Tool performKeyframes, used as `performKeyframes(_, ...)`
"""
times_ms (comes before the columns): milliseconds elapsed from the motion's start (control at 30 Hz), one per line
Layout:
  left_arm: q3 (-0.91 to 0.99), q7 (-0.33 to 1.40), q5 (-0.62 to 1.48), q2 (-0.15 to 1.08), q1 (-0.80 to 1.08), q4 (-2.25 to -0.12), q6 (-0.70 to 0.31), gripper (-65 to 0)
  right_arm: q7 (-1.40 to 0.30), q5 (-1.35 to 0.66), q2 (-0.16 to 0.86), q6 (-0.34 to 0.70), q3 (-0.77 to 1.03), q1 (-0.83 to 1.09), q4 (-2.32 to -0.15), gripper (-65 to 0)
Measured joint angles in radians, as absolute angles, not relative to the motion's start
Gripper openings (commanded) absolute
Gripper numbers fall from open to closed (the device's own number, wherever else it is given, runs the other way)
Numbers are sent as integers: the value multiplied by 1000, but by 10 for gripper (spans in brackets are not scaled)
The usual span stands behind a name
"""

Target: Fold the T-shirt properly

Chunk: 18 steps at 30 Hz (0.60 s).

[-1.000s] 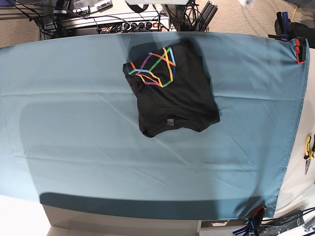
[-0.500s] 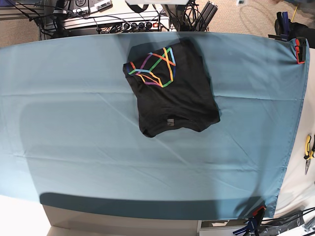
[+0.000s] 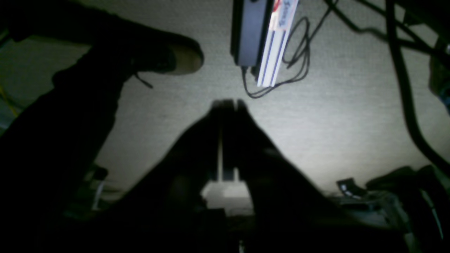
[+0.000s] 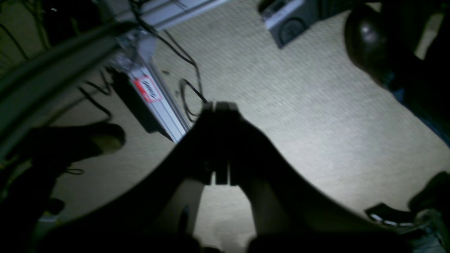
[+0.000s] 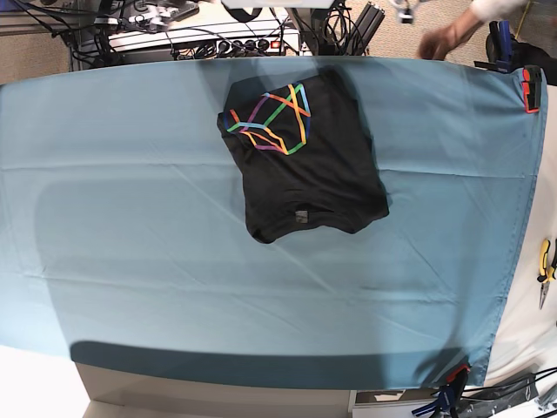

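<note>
The black T-shirt (image 5: 305, 161) lies folded into a compact rectangle on the teal table cloth (image 5: 157, 252), at the far middle of the table. Its multicoloured line print faces up at the far left corner of the fold, and the collar points toward the near edge. Neither arm shows in the base view. My left gripper (image 3: 226, 103) appears as a dark silhouette with its jaws together, hanging over carpet floor away from the table. My right gripper (image 4: 218, 105) also has its jaws together over the floor. Neither holds anything.
A person's hand (image 5: 444, 39) reaches in at the far right edge of the table. Clamps (image 5: 529, 91) hold the cloth at the right corners. Pliers (image 5: 545, 266) lie off the cloth at the right. Cables and equipment (image 5: 209, 30) crowd behind the table.
A person's hand has come into view at the far right edge of the table. The T-shirt has not moved.
</note>
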State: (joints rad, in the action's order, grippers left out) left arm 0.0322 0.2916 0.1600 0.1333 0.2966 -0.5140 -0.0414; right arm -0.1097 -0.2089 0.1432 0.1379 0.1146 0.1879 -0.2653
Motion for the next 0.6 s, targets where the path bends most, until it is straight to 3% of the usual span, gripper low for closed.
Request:
performKeyframes(167,13,241,142,99,196,-352,-56,-650,-100,-208,132,131,115,160,-254,-650)
performKeyframes(267,-1,242,142,93,165,-337,-101,-650,-117,-208,127,118,115,163,-254,-650)
performKeyframes(600,-70,242,142,70,152,-335,-97,-650,-126,-207,123,100,115,166,-253,-650)
